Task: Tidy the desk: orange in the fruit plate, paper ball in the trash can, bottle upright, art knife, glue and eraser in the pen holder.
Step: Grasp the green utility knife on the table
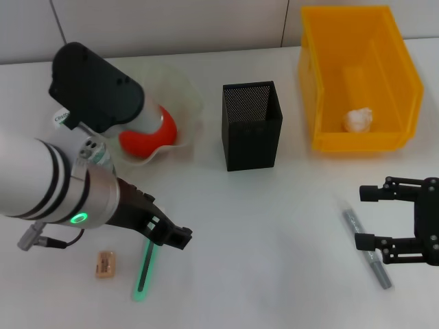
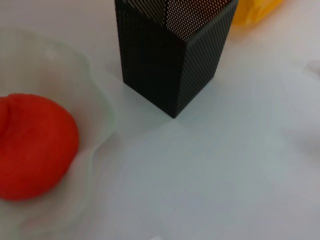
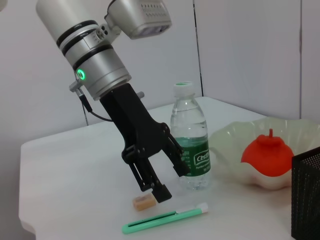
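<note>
The orange (image 1: pixel 146 139) lies in the translucent fruit plate (image 1: pixel 184 92), also seen as orange (image 2: pixel 34 146) and orange (image 3: pixel 267 152). The paper ball (image 1: pixel 358 120) rests in the yellow trash can (image 1: pixel 405 75). The bottle (image 3: pixel 190 144) stands upright beside the plate, mostly hidden behind my left arm in the head view. A green art knife (image 1: pixel 145 268) and a tan eraser (image 1: pixel 105 264) lie near the front left. My left gripper (image 1: pixel 171 235) hangs open just above the knife (image 3: pixel 165 218). My right gripper (image 1: pixel 364 218) is open over the grey glue stick (image 1: pixel 372 261). The black mesh pen holder (image 1: pixel 252 125) stands mid-table.
The white table runs to a wall at the back. The eraser (image 3: pixel 144 201) sits close to the knife. The pen holder (image 2: pixel 170 55) stands between the fruit plate (image 2: pixel 97 107) and the trash can.
</note>
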Motion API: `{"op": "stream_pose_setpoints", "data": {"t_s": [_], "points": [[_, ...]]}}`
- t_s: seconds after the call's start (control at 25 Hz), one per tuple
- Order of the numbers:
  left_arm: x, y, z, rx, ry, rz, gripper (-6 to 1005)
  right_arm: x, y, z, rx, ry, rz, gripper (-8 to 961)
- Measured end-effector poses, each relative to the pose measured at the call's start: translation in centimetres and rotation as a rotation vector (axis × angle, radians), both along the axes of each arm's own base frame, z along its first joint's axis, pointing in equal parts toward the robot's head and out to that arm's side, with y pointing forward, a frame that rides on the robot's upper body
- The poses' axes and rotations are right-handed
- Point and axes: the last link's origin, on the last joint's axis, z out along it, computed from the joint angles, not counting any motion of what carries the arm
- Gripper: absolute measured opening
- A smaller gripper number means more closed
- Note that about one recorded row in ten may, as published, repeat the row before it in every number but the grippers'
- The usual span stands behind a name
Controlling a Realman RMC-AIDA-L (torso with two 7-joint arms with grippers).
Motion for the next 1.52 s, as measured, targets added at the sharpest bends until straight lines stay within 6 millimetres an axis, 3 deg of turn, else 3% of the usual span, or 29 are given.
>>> {"op": "stream_pose_setpoints", "data": {"t_s": [0.24, 0.64, 1.52], "points": [[0.3, 0.3, -0.5, -0.019, 0.028, -0.008, 842, -0.1, 0.0, 0.0, -0.003, 0.005, 0.005, 768], [-1.6, 1.3, -1.1, -0.014, 0.12, 0.026, 842, -0.1, 0.0, -0.3, -0.008, 0.02, 0.006, 768], [-1.7, 2.0, -2.8, -0.03, 0.142, -0.017, 841, 0.1, -0.1, -0.6, -0.01, 0.045, 0.002, 768]]}}
